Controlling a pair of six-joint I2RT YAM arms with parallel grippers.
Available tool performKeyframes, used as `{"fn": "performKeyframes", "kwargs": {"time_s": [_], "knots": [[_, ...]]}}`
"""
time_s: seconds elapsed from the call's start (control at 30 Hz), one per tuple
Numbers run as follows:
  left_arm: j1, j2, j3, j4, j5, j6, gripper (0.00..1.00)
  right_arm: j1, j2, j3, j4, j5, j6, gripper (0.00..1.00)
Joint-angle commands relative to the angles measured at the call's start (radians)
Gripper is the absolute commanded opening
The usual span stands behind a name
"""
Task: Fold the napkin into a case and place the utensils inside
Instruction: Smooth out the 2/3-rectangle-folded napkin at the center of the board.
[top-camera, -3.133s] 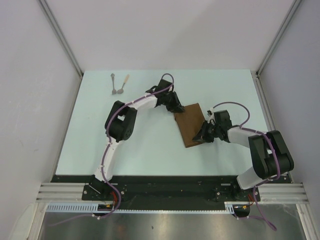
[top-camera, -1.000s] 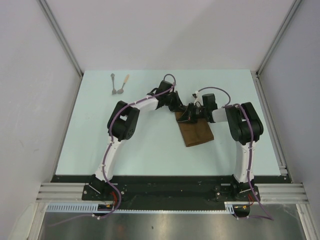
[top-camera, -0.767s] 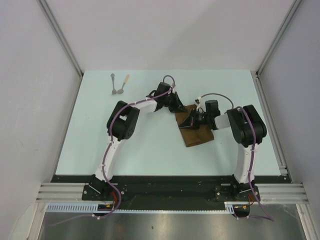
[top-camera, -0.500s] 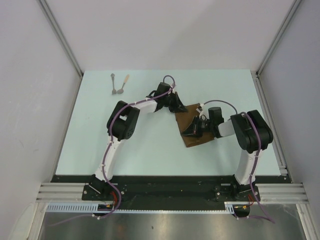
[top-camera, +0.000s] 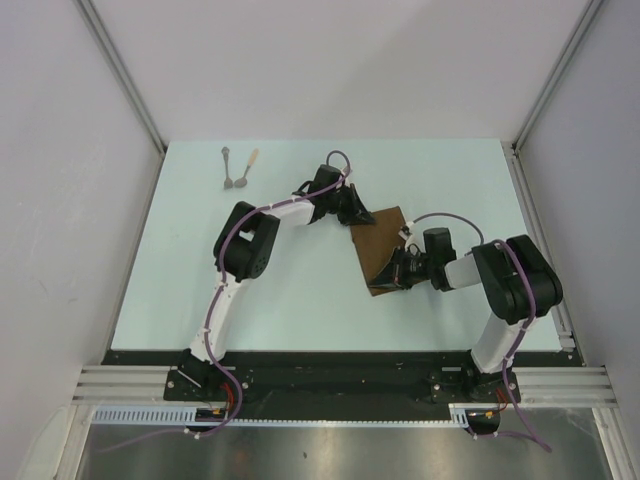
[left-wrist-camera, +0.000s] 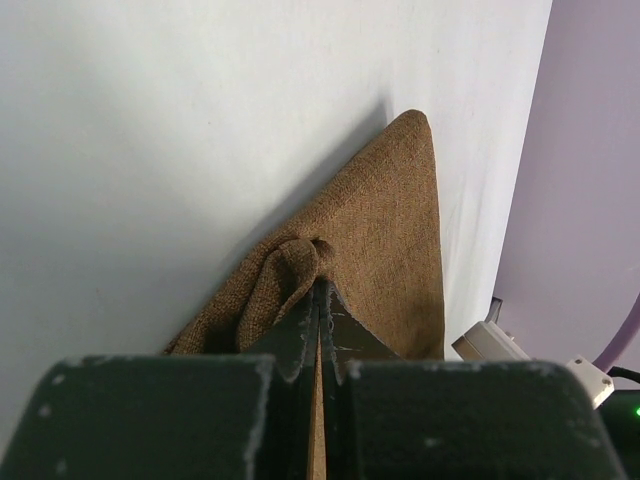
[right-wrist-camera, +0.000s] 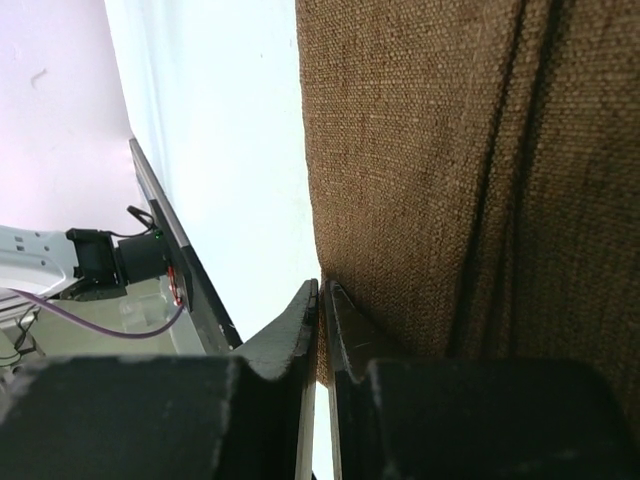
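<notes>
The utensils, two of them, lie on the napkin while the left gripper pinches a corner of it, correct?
No. The top external view shows the two utensils lying on the table at its far left, apart from the napkin. The left gripper pinches its far edge, not a corner.

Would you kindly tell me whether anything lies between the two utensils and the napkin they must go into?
Only the left arm: its forearm stretches over the table between the utensils and the napkin, with its fingers shut on the napkin's far edge. No loose object lies there.
</notes>
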Motion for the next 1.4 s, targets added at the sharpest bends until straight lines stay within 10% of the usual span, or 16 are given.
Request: {"fn": "performKeyframes", "kwargs": {"time_s": [0.0,0.93,1.17,1.37], "knots": [[-0.001,0.013,0.028,-0.023,-0.005,0.004,0.00,-0.014,-0.044,-0.003,-0.099,0.017,-0.069,0.10],[-0.003,0.003,0.064,-0.063,0.018,0.016,0.00,0.040,-0.034,-0.002,-0.059,-0.002,-0.040,0.10],[0.003,-0.096,0.130,-0.106,0.078,0.005,0.41,0.021,-0.012,0.051,-0.057,-0.018,-0.030,0.09],[0.020,-0.136,0.164,-0.157,0.117,0.018,0.44,0.017,-0.025,0.121,-0.090,-0.027,-0.026,0.09]]}}
